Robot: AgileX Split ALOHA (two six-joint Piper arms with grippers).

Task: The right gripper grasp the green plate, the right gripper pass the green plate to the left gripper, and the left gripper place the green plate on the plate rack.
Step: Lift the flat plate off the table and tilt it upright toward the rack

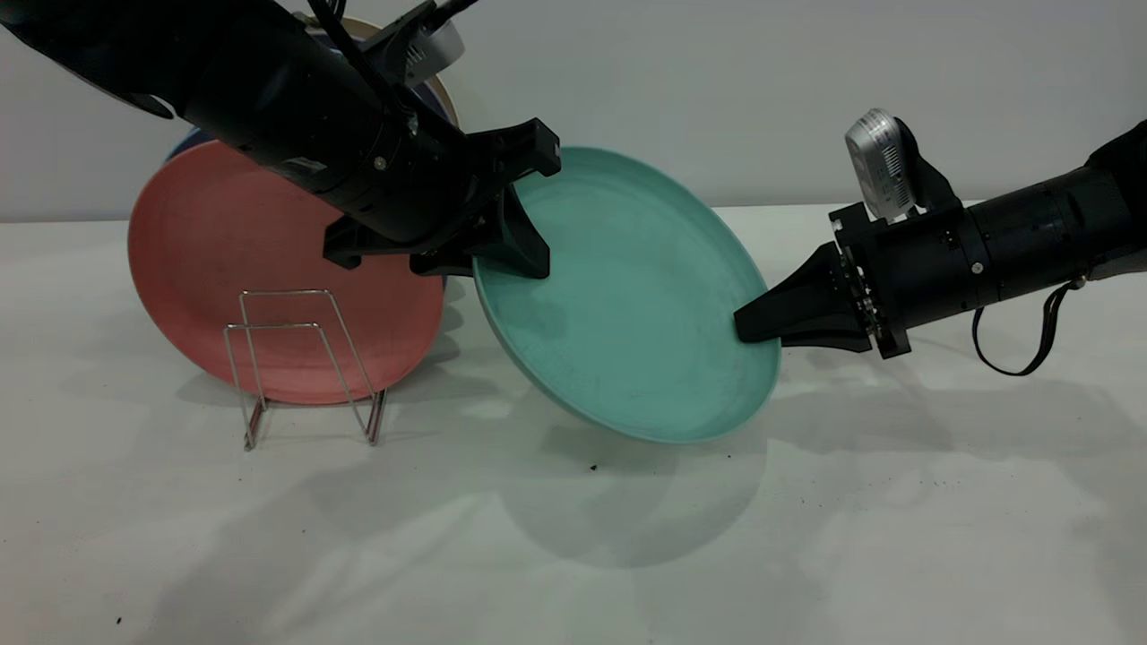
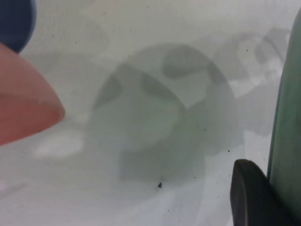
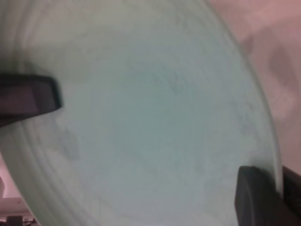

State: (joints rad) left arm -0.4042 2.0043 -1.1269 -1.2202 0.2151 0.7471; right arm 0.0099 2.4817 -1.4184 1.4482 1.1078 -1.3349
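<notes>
While the round, matte teal-green plate [image 1: 632, 300] is hanging tilted above the white table [image 1: 806, 520], you are gripping it from both sides: the slim right gripper [image 1: 748, 327] is pinching its right rim, and the bulky left gripper [image 1: 511, 260] is closing over its upper-left rim. Note that the thin silver wire plate rack [image 1: 305, 363], already propping a salmon-pink plate [image 1: 224, 242], is lying left of the green plate, nearer the left arm.

The bulky black left arm [image 1: 296, 116] is covering the upper edge of the salmon-pink round plate [image 1: 233, 260] and nearly all of the dark blue plates [image 1: 184, 141] behind it. The black pointed left gripper [image 1: 515, 233] is hiding part of the teal-green plastic plate's [image 1: 636, 305] rim, while the frame edge is cropping both arms' bases.
</notes>
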